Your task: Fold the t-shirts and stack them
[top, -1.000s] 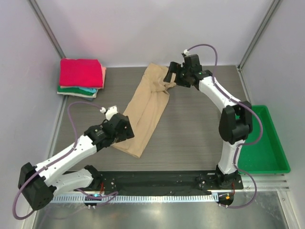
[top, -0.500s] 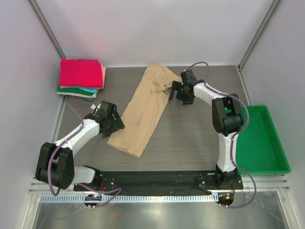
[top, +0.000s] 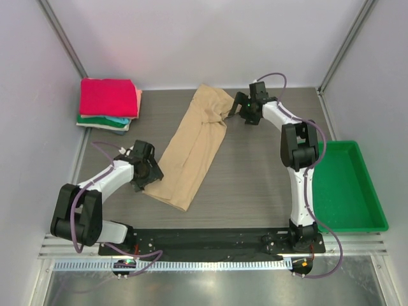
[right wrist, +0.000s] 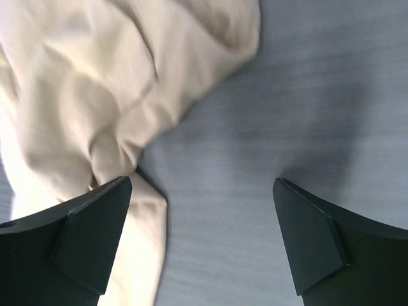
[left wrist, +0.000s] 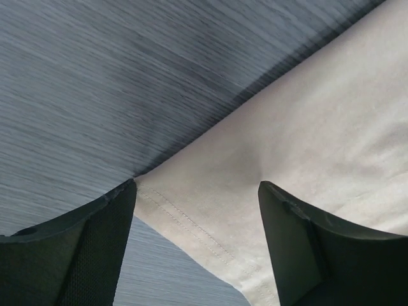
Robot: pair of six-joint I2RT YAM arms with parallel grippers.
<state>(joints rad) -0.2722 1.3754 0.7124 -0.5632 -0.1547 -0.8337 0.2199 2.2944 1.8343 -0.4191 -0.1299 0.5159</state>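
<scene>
Lying diag, tan t-shirt [top: 194,146], long axis near-L to far-R

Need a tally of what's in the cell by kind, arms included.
Loose tan shirt: 1
Stack of folded shirts: 1
Green tray: 1
Robot arms: 2 (left arm, right arm)
Total: 5

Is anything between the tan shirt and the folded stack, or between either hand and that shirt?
Nothing visible. Bare table lies between the tan shirt and the stack. The left hand is open over the shirt's hem corner; the right hand is open beside its bunched far end.
</scene>
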